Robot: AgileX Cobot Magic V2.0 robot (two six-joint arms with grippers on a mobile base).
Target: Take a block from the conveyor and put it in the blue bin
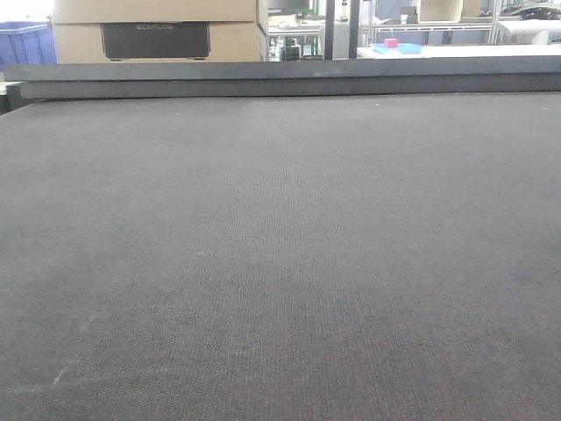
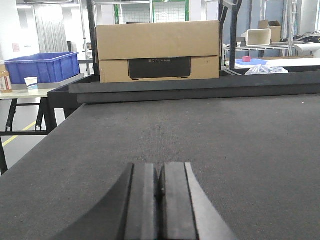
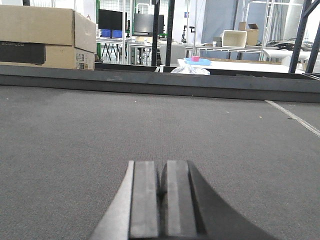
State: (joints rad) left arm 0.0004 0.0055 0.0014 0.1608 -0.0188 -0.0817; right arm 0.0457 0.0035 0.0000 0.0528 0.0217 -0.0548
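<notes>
- One conveyor [image 1: 280, 263]: dark woven belt filling the front view, with one raised rail [image 1: 280, 79] across its far edge.
- Two grippers, both low over the belt. The left gripper [image 2: 160, 200] has its pads pressed together on nothing, and the right gripper [image 3: 161, 200] is the same.
- One blue bin [image 2: 42, 67], off the belt's far left corner. The left wrist view shows it whole, the front view only a corner. Its inside is hidden.
- One cardboard box [image 2: 157, 47] behind the rail.
- One pink cube [image 3: 195, 58] on a blue tray [image 3: 204, 62], far beyond the rail.
</notes>
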